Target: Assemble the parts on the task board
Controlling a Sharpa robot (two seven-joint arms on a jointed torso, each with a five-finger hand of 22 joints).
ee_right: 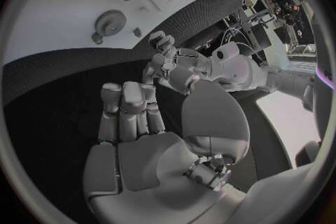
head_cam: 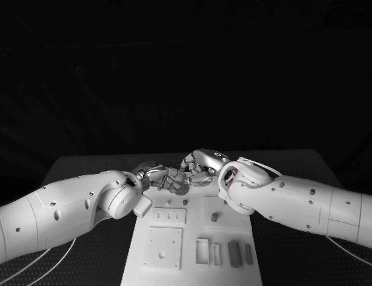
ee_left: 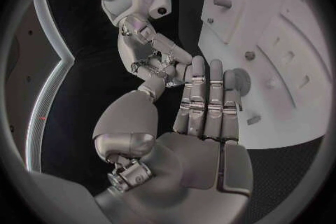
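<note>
Fingers of both hands meeting above white task board, black table, dark room

Both hands crowd the far end of the task board, the left hand and right hand fingertip to fingertip there. Low parts along the board's near edge lie clear of both hands. The table at the far right corner lies open.
</note>
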